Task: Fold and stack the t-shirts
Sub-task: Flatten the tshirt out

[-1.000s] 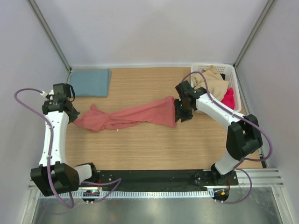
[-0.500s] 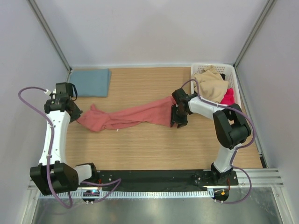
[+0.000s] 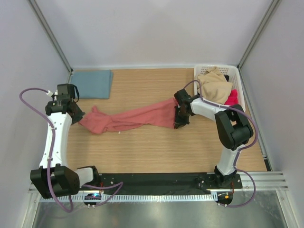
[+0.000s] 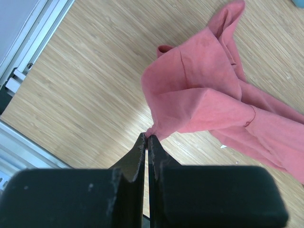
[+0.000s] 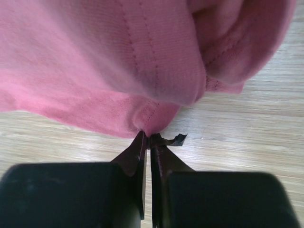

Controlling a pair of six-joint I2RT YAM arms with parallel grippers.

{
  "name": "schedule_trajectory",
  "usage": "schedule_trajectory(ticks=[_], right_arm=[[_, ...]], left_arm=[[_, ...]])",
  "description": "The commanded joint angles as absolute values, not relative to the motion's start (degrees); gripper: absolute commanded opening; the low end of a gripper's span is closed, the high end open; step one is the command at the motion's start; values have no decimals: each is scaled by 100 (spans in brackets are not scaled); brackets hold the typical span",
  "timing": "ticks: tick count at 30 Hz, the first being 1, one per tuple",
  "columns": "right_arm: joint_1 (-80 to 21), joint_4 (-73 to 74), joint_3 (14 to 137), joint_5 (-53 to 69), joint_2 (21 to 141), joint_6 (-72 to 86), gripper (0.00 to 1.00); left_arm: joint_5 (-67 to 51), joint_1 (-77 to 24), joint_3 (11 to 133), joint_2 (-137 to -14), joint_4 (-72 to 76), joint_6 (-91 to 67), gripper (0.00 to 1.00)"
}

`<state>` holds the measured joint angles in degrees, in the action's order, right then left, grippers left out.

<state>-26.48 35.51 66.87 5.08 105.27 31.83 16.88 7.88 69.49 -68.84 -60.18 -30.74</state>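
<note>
Your overhead view hangs high above and behind both arms (image 3: 53, 142), looking steeply down on the whole table (image 3: 142, 152) from well back, bases at its bottom edge. Your left wrist view sits just behind the left gripper (image 4: 146, 137), looking along its fingers (image 4: 130, 164) at the table and the red shirt (image 4: 199, 95) ahead of the tips. Your right wrist view rides behind the right gripper (image 5: 147, 136) (far closer in), cloth filling the frame above the tips. All three share that shirt: the overhead shows both ends, each wrist view one end.
</note>
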Motion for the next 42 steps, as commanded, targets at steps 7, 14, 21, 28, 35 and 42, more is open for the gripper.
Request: schedule_trajectory(ticks=[7, 14, 21, 28, 35, 42], right_arm=[[-2672, 4200, 7540, 53, 9660, 2848, 1], [-2663, 4930, 8778, -360, 8737, 2470, 1], [-2672, 4448, 9413, -773, 7955, 2241, 1], [-2663, 3429, 9527, -1151, 7444, 2197, 1], [-2654, 2234, 10334, -1459, 8067, 1925, 1], [-2654, 1144, 11004, -1512, 8315, 1609, 1]], left_arm=[[1828, 756, 7601, -6873, -5906, -2971, 0], [1933, 756, 9164, -6962, -5705, -3023, 0], [1749, 765, 10737, -6978, -5089, -3094, 0], [1811, 765, 12310, -7575, -5264, -3023, 0], [1424, 765, 11677, -7358, -3318, -2847, 0], [1195, 774, 13057, -7892, -2418, -3059, 0]])
